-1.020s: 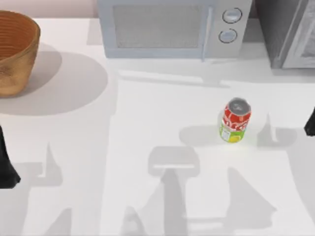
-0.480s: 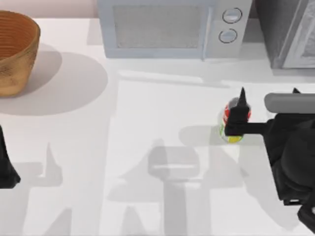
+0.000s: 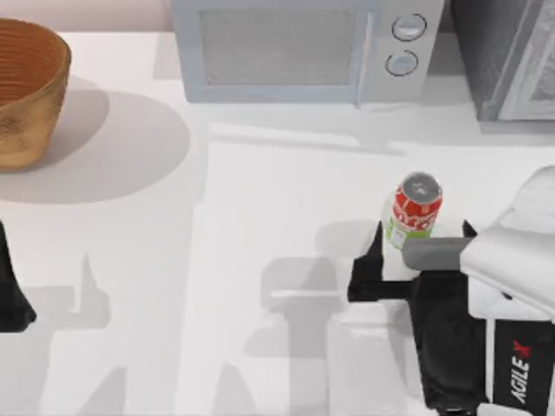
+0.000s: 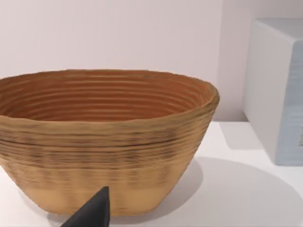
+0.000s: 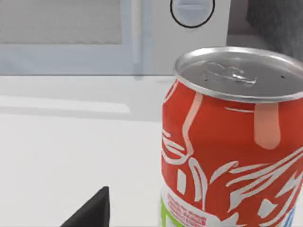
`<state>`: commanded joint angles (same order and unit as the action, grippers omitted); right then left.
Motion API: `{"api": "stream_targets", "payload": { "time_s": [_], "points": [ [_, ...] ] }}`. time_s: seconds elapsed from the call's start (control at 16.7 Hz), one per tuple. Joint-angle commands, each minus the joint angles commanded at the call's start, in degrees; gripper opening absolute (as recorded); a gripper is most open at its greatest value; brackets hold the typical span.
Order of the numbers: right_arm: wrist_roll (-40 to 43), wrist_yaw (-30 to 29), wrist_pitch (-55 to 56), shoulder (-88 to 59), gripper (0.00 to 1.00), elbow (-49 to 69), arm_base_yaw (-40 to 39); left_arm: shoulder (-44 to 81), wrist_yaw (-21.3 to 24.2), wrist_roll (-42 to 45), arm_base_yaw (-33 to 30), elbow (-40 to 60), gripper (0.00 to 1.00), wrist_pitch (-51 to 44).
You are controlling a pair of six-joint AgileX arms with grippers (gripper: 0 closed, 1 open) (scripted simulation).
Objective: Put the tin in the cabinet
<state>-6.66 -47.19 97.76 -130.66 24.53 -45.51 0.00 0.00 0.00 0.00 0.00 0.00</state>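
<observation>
one tin [image 3: 414, 211] stands upright on the white desk [image 3: 260, 217], right of centre, in front of the microwave [image 3: 303, 48] and well apart from the dark grey cabinet [image 3: 507, 52] at the back right corner. my right pincer [image 3: 412, 260] sits released just on the near side of it, one dark finger [image 3: 368, 273] off to the tin's left, not touching. left pincer [image 3: 13, 299] is parked at the left edge near the wicker basket [image 3: 26, 91]; can't tell its state.
</observation>
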Motion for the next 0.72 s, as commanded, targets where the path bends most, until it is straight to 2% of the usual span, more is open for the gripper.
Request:
{"api": "stream_targets", "payload": {
  "time_s": [0.48,0.72],
  "points": [
    [0.01,-0.43,1.11,-1.83,1.00,0.27,-0.26,0.00,0.00,0.00,0.00,0.00,1.00,0.00],
    [0.77,3.22,-1.83,-2.80,1.00,4.96,3.30,0.00,0.00,0.00,0.00,0.00,1.00,0.00]
  ]
}}
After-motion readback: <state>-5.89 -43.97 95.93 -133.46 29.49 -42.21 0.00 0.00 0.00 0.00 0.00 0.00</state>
